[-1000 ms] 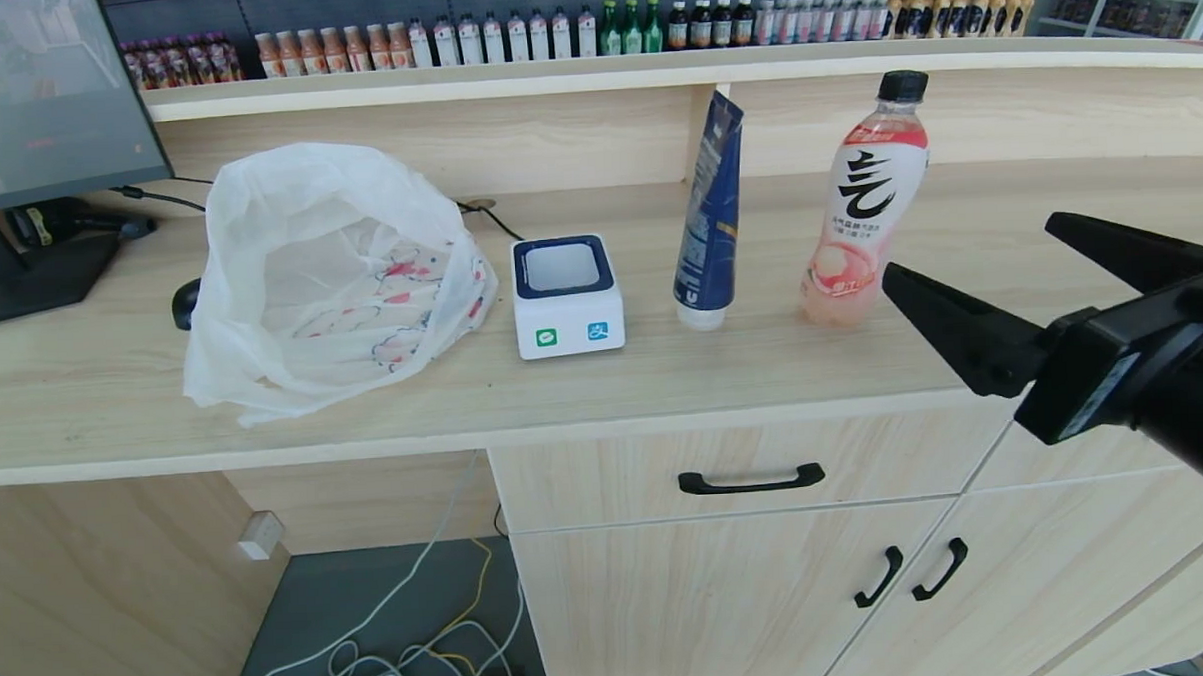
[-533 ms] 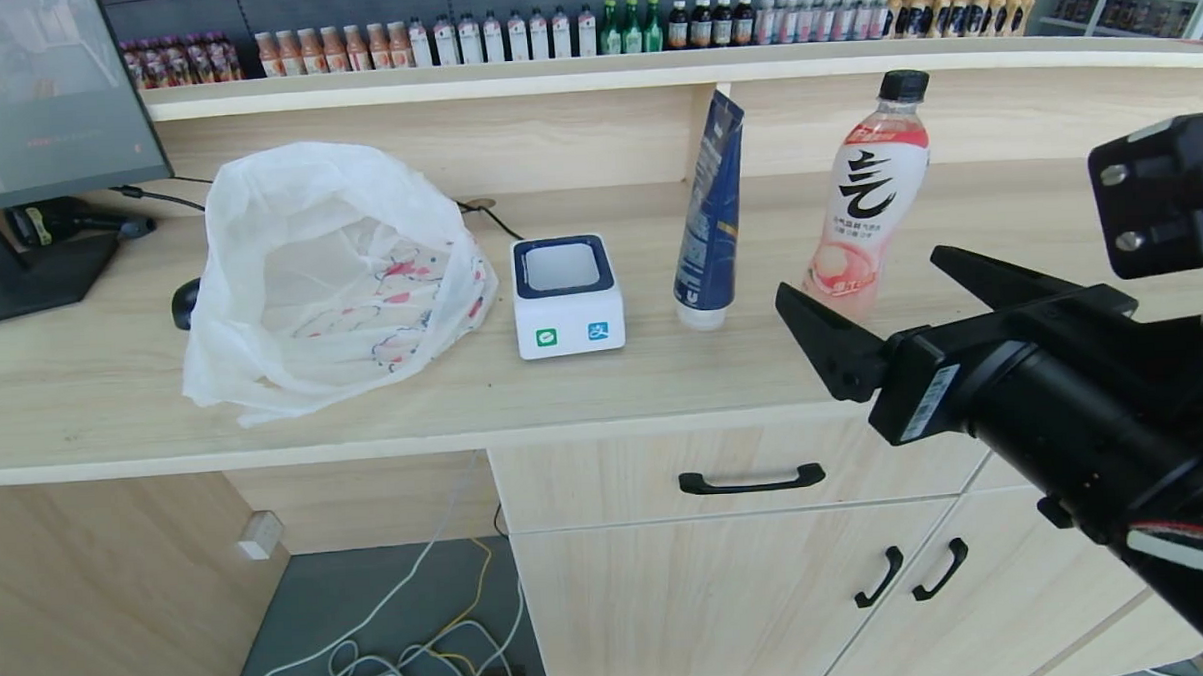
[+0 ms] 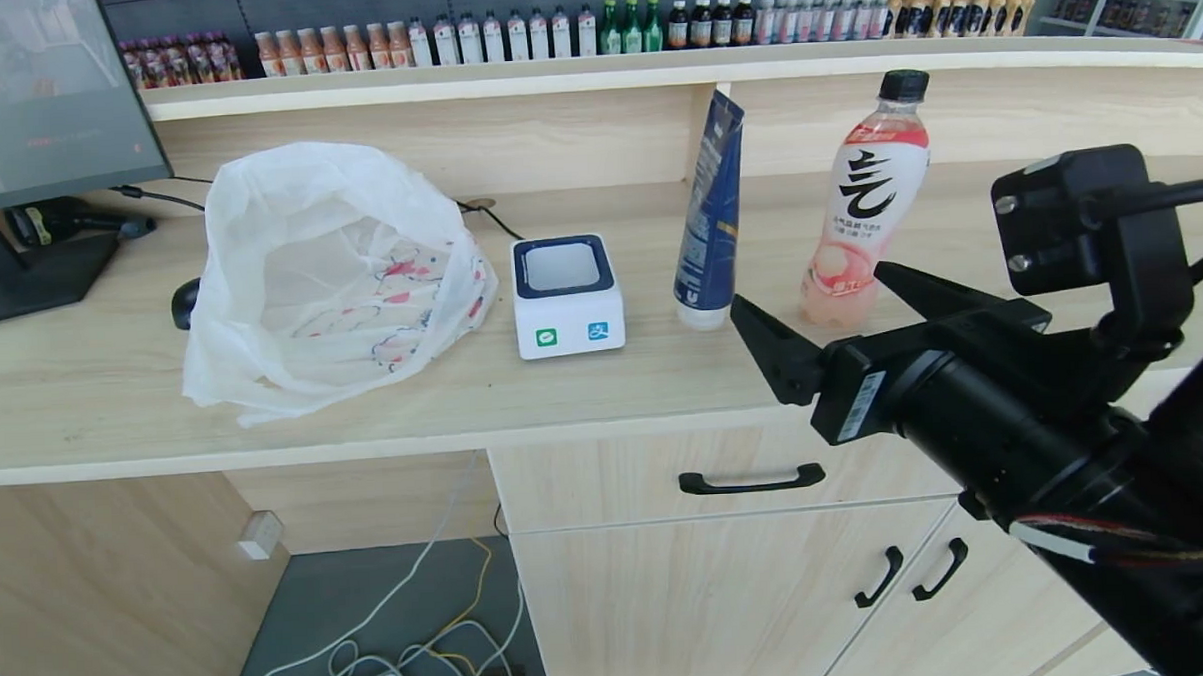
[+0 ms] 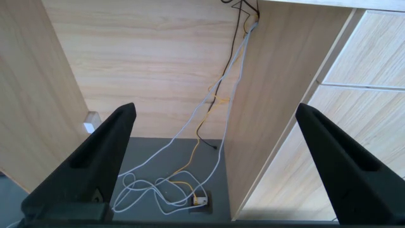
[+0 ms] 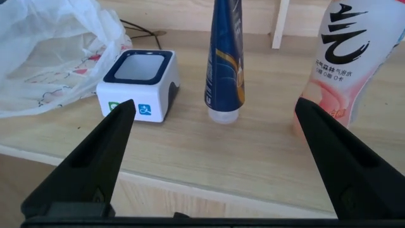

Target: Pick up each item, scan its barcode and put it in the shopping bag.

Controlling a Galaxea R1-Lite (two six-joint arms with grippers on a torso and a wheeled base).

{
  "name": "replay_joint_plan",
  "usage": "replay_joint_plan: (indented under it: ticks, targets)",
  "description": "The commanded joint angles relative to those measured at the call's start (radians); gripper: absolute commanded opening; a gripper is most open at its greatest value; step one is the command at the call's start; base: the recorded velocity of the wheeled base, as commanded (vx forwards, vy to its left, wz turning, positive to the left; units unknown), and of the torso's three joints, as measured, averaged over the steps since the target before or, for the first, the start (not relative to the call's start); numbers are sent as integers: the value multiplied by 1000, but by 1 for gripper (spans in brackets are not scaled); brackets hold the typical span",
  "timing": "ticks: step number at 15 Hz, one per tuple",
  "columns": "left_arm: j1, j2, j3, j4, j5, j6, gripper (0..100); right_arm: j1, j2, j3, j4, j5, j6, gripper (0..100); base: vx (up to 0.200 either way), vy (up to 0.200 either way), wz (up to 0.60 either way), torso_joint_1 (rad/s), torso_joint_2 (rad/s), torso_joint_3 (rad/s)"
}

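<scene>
While the right gripper was held just before the front edge of the counter, its fingers were kept wide apart, with nothing gripped between them. The pink drink bottle was seen upright on the counter, just beyond that gripper. The blue tube was stood on its cap, slightly tilted, near the bottle's left. The white scanner was set between the tube and the open shopping bag. The left gripper was held low beside the cabinet, above floor cables, with its jaws spread and empty.
</scene>
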Motion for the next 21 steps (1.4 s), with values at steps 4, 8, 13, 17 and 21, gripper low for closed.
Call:
replay_joint_plan:
  ticks: [4, 8, 13, 17, 21]
  targets:
    - [1, 0, 0, 0, 0, -1, 100, -34, 123, -48, -84, 30, 4, 100, 0, 0, 0, 0, 0, 0]
    - [1, 0, 0, 0, 0, -1, 100, -85, 163, -108, -92, 49, 2, 100, 0, 0, 0, 0, 0, 0]
    - [1, 0, 0, 0, 0, -1, 100, -114, 197, -213, -55, 106, -32, 100, 0, 0, 0, 0, 0, 0]
    - [1, 0, 0, 0, 0, -1, 100, -114, 244, -293, -43, 109, -32, 100, 0, 0, 0, 0, 0, 0]
    - [1, 0, 0, 0, 0, -1, 100, -114, 309, -399, -43, 109, -30, 100, 0, 0, 0, 0, 0, 0]
